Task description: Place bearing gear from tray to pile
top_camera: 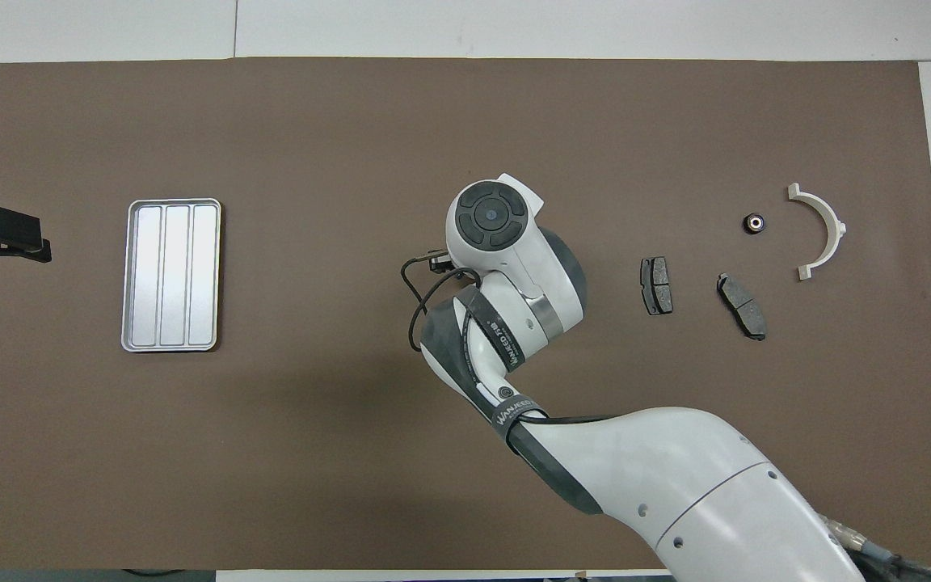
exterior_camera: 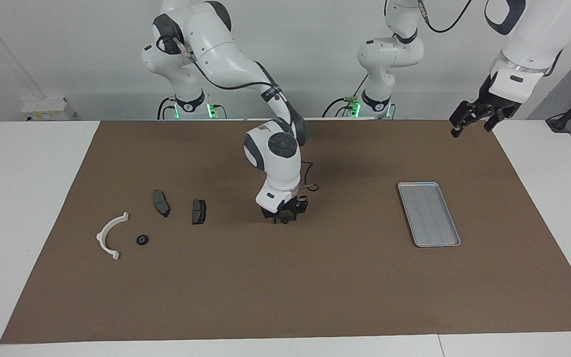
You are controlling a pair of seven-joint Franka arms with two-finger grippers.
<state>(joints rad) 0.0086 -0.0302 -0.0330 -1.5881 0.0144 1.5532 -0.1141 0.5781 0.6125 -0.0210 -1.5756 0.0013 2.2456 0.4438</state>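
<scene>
Right jaws (exterior_camera: 284,216) low at mid-desk, closing around small dark gear (exterior_camera: 284,221); off-centre pinch could squirt it out; left jaws (exterior_camera: 479,118) spread, waiting.

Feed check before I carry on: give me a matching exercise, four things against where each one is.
1 tray
2 white bracket
3 right gripper
4 left gripper

a low over the middle of the mat
b toward the left arm's end, nothing in it
c raised over the mat's edge
d toward the right arm's end, beside a small black ring

Pairs: 1-b, 2-d, 3-a, 4-c
</scene>
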